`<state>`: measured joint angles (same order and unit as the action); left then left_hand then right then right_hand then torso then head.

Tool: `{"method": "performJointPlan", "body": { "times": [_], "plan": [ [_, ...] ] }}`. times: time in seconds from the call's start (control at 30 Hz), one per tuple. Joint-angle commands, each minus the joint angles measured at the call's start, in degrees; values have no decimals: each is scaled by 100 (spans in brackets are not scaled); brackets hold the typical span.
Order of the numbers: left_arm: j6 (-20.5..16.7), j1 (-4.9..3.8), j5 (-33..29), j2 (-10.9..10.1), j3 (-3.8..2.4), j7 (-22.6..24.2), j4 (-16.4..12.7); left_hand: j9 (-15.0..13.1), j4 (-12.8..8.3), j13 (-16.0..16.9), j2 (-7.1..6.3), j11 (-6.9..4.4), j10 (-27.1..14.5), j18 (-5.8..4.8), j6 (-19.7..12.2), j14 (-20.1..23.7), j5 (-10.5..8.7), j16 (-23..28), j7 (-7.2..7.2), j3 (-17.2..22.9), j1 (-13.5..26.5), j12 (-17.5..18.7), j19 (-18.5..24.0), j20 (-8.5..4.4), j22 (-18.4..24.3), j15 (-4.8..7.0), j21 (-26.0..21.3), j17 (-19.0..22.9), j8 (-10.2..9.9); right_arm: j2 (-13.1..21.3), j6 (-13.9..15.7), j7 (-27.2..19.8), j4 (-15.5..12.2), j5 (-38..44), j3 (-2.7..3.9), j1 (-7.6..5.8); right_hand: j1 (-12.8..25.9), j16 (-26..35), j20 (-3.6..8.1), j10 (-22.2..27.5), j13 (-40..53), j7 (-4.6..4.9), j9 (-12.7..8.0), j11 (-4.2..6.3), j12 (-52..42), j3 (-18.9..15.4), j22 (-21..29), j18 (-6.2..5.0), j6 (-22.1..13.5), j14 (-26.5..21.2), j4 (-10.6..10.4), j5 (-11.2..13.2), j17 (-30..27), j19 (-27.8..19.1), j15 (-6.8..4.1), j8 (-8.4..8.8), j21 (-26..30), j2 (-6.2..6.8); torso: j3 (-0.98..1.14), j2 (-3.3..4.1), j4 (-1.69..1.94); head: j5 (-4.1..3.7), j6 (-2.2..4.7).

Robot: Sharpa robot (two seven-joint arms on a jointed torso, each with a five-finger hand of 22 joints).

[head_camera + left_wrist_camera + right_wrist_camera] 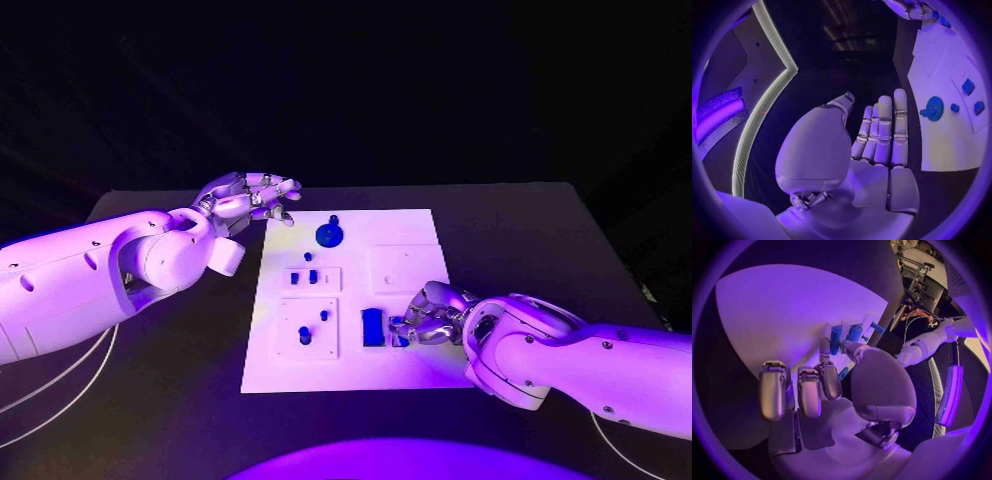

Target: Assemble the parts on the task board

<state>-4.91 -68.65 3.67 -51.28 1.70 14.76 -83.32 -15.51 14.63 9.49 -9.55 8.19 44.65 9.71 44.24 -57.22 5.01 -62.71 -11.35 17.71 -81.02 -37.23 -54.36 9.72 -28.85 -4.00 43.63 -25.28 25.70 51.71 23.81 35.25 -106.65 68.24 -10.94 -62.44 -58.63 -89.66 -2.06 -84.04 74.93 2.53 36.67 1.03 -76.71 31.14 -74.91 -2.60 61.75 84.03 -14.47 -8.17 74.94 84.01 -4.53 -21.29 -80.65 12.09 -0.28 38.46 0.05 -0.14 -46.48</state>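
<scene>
Nearby, blue parts (pixel 374 327) crowd right robot hand (pixel 428 315).

Black worktop (pixel 173 400), white task board (pixel 411 300) lying flat on it.

Worktop surface dark and matte; far edge runs straight across the head view, the far right corner visible. Task board sits about mid-worktop, long side running away from the robot, near edge short of the worktop's front. The board is the one item lying directly on the surface; bare worktop shows on both sides of it and beyond its far edge. Thin pale cables (pixel 65 385) curve over the near left part of the worktop; cannot tell whether they touch it. In the left wrist view the board (pixel 951 140) shows as a pale slab against the dark worktop (pixel 942 195).
</scene>
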Motion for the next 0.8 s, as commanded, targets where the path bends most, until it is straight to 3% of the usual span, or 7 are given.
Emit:
{"method": "performJointPlan", "body": {
  "times": [0.03,0.13,0.23,0.27,0.67,0.77,0.8],
  "plan": [
    [97,-3,10,10,-4,11,-5,5,-3,-5,14,5,-24,79,-27,27,6,-16,-39,-15,-55,-16,-29,0,5,-24,-25,-3,29,-14,-50,-99,-30,106,-1,8,105,-34,50,-228,867,27,-11,33,0,-129,-1281,89,18,597,-60,200,1506,347,-20,33,21,14,3,1,1,7,1],
    [98,-3,10,9,-4,5,2,7,5,-6,21,6,-25,79,-27,28,6,-15,-40,-18,-57,-16,-30,0,6,-25,-27,-3,29,-10,-61,-131,-44,112,-1,9,180,-34,49,-232,876,18,-20,39,-6,-435,-1282,89,36,597,-191,362,1506,347,-24,40,21,20,3,1,-1,9,2],
    [98,-3,10,9,-4,-1,8,7,5,-6,21,6,-25,79,-27,28,6,-15,-40,-18,-57,-16,-30,0,6,-25,-27,-3,29,-4,-73,-149,-56,114,-1,9,379,-34,68,-238,889,7,-8,49,-12,-856,-1283,90,44,597,-202,-656,1506,349,-33,37,14,40,3,0,-3,10,4],
    [98,-3,10,10,-4,-3,10,7,5,-6,21,6,-25,79,-27,28,6,-15,-40,-18,-57,-16,-30,0,6,-25,-27,-3,29,-1,-77,-155,-61,114,-1,9,376,-34,67,-237,888,7,-7,49,-8,-889,-1285,91,44,597,-200,-713,1506,350,-36,37,8,40,3,1,-1,11,5],
    [98,-3,10,9,-4,-19,17,7,5,-6,21,6,-25,79,-27,28,6,-15,-40,-18,-57,-16,-30,0,6,-25,-27,-3,29,148,-210,-256,-137,109,-1,10,265,-34,69,-243,898,2,0,54,-21,-989,-1283,90,46,597,-157,-727,1506,348,-39,34,14,48,2,1,3,10,8],
    [98,-3,11,6,-4,-22,17,7,5,-6,21,6,-25,79,-27,28,6,-15,-40,-18,-57,-16,-30,0,6,-25,-27,-3,29,224,-340,-344,-171,78,-1,10,-26,-34,69,-243,902,5,1,52,-17,-1060,-1279,87,38,597,-74,-570,1506,343,-39,41,32,37,4,0,1,12,5],
    [98,-3,11,3,-4,-23,17,7,5,-6,21,6,-25,79,-27,28,6,-15,-40,-18,-57,-16,-30,0,6,-25,-27,-3,29,262,-399,-391,-186,59,-1,10,-157,-34,66,-242,903,8,-2,49,-13,-1105,-1280,88,36,597,-43,-370,1506,343,-36,47,29,39,4,0,-1,14,3]
  ]
}}
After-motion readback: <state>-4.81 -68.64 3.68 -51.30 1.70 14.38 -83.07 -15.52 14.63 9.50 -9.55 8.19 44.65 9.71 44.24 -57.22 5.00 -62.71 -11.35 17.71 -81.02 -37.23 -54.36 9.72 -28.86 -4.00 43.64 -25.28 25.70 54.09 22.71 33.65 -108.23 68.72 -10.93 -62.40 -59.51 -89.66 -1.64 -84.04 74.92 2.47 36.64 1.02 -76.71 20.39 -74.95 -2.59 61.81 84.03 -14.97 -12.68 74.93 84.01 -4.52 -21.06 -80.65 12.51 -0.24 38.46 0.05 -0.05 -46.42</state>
